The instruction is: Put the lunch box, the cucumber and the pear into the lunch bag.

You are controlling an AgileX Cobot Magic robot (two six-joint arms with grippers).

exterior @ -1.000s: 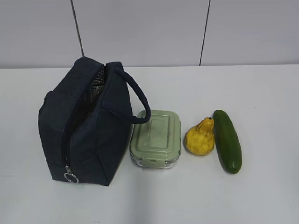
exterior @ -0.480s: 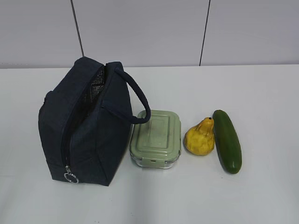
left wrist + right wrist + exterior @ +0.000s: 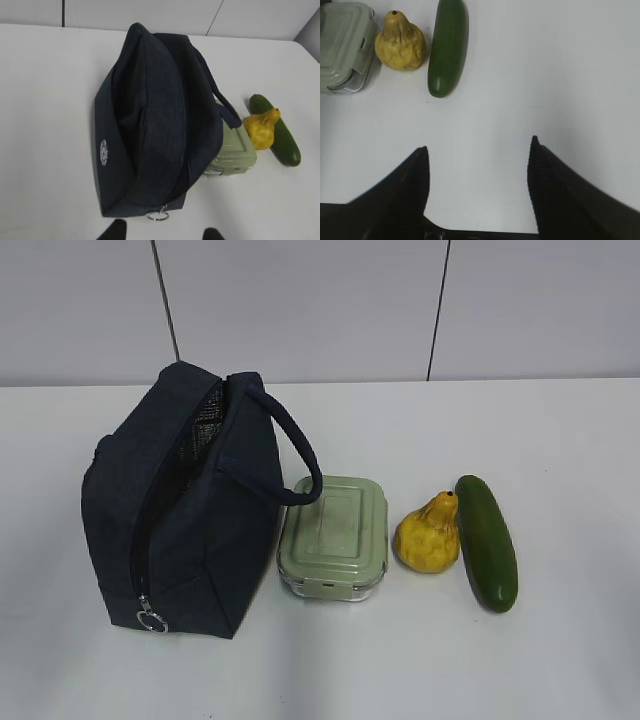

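On table: lunch box, pear, cucumber beside lunch bag, none packed. Left gripper and right gripper both spread, empty.

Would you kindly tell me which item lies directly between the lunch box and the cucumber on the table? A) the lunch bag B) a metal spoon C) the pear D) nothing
C: the pear sits between the lunch box and the cucumber.
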